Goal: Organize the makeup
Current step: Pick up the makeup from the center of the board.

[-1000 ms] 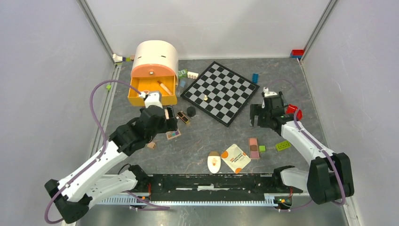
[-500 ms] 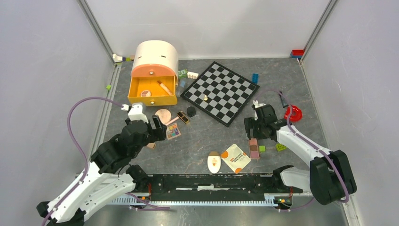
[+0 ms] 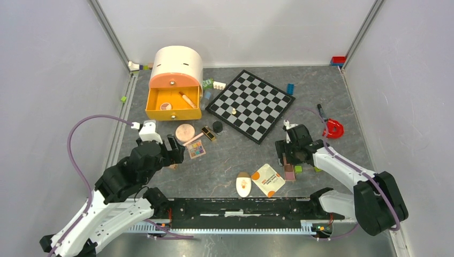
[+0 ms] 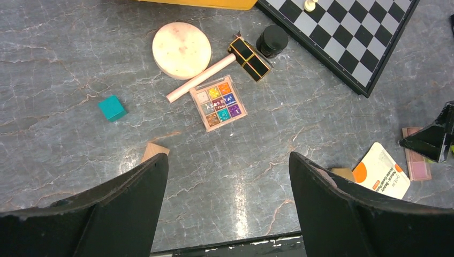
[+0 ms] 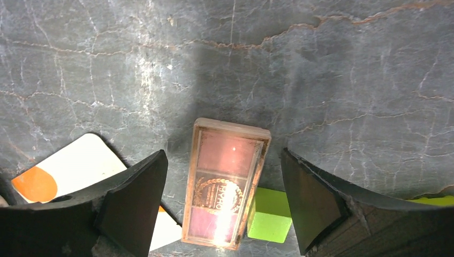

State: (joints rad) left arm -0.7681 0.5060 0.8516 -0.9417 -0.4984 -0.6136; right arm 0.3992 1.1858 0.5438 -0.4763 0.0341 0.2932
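My right gripper (image 5: 224, 203) stands spread wide, one finger on each side of the flat pink-brown blush palette (image 5: 229, 155), with a gap on both sides. That palette lies flat on the grey marbled table (image 5: 348, 80), a small lime-green brick (image 5: 270, 214) against its edge and the white-orange sachet (image 5: 59, 171) just beside it. My left gripper (image 4: 227, 206) is wide too and holds nothing, hanging above the table. Beyond it lie the square multicolour eyeshadow palette (image 4: 218, 103), a pale pink stick (image 4: 201, 78) and the round peach compact (image 4: 181, 50), near the black-and-grey chessboard (image 4: 348, 32).
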